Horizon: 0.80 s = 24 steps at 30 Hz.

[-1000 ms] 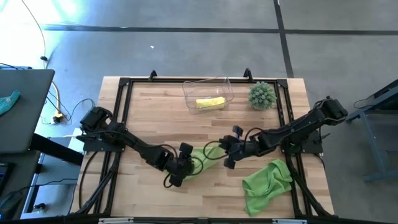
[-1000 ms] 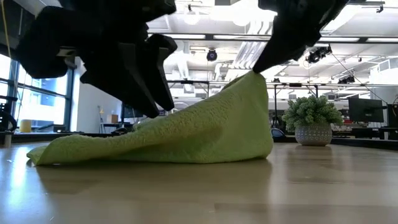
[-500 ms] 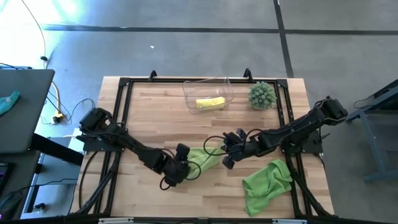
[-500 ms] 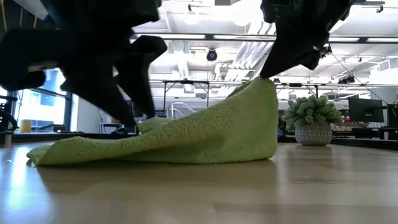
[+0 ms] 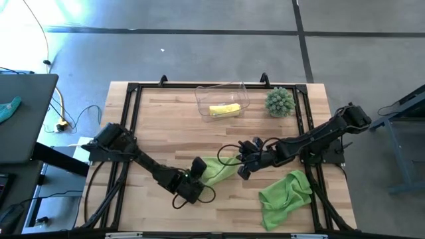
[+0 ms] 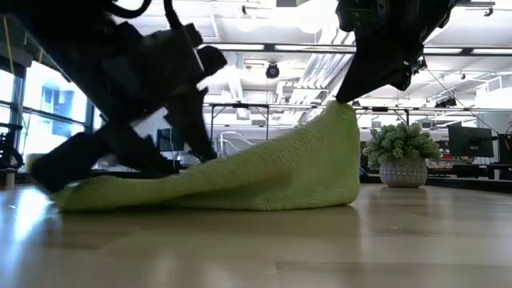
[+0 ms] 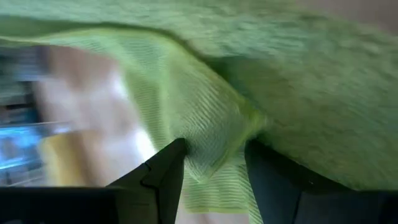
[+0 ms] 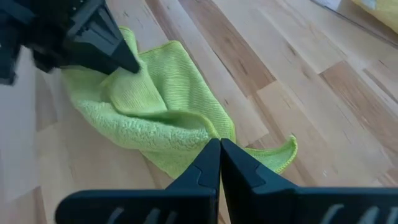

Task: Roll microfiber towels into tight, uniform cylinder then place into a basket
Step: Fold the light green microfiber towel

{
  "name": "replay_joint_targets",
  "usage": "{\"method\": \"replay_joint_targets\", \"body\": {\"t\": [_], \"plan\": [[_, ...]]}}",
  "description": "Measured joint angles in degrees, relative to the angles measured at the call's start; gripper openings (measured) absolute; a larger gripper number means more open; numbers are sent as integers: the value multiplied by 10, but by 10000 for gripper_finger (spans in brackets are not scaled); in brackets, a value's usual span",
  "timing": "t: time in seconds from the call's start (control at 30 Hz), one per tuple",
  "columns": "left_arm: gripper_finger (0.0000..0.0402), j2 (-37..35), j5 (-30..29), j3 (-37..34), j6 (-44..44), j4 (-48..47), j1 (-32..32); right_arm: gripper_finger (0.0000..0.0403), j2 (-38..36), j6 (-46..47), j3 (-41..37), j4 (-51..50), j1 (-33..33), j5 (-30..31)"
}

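A lime green towel (image 5: 218,169) lies crumpled at the table's middle, its underside on the wood; it also shows in the low view (image 6: 240,180). My left gripper (image 5: 198,178) is low at the towel's left end and is part open around a fold. My right gripper (image 5: 241,167) is shut on the towel's right end, which is raised. A second lime green towel (image 5: 282,194) lies bunched at the near right. The clear basket (image 5: 222,95) stands at the far middle, and a rolled yellow towel (image 5: 224,109) lies in it. My left gripper has a bunched fold of the towel (image 7: 214,155) between its two fingers, at the towel's left end. The fingers come in low, slanting from the table's near left. The cloth here lies on the table. My right gripper pinches the towel's right edge (image 8: 214,134) between its shut fingers, from above and from the right. That end is lifted into a peak (image 6: 344,108). The cloth slopes down from the peak to the table.
A spiky green ball plant in a pot (image 5: 279,101) stands at the far right, beside the basket. A black frame (image 5: 133,89) runs around the table top. Bare wood lies along the near edge and at the far left.
My left gripper has gone down and toward the table's near edge, tipping flatter, and now sits low at the towel's left end. The towel's left end has been drawn in a little. My right gripper has kept the right end raised.
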Motion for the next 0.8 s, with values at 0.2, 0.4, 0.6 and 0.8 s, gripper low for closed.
{"method": "replay_joint_targets", "body": {"t": [0.2,0.4,0.6,0.8], "plan": [[159,21,-120,11,38,35,-22,0,0,1,0,-1,0,0],[158,14,-95,33,12,50,-34,0,0,1,0,-5,-4,0],[126,14,-23,35,-70,59,-25,0,0,0,0,-4,-8,1],[49,14,-46,35,-144,27,-6,0,0,-1,0,-7,-7,1]]}}
